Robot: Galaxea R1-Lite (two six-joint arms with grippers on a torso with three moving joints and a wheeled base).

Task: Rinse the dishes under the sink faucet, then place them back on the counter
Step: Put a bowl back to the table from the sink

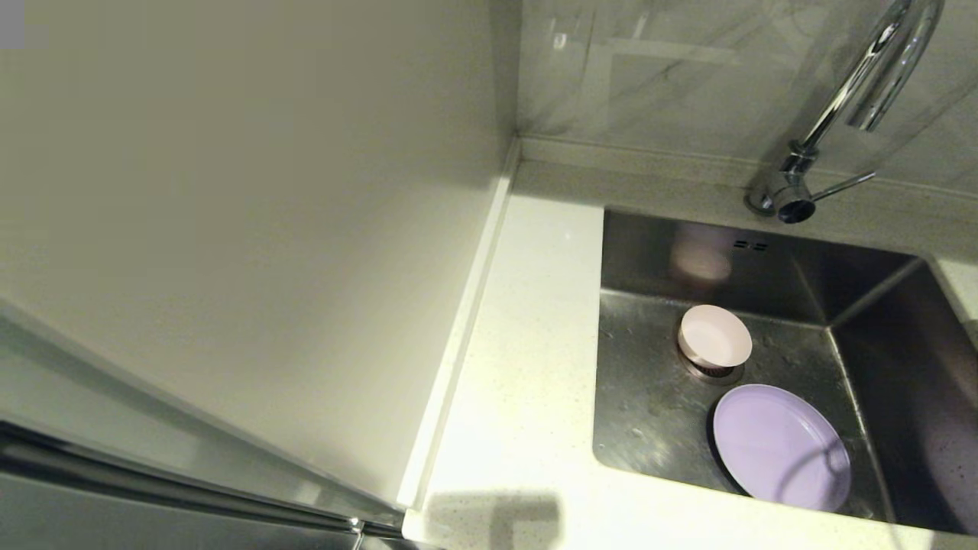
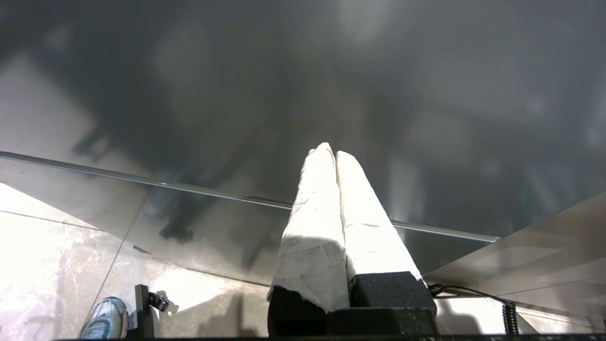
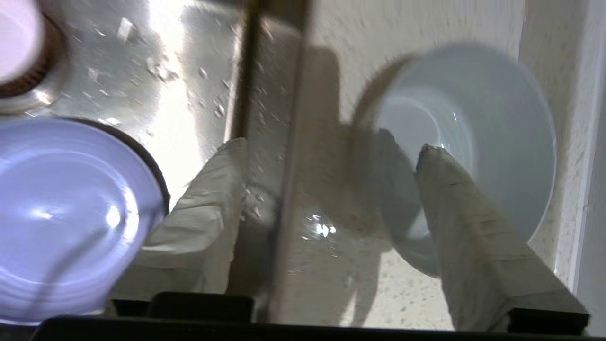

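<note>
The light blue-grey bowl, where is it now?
The light blue-grey bowl shows only in the right wrist view, on the white counter beside the sink, with the open right gripper over it.

There are no words, numbers, labels or signs to read in any of these pictures.

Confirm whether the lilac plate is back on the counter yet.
No: the lilac plate lies on the sink floor, near the pink bowl over the drain.
</note>
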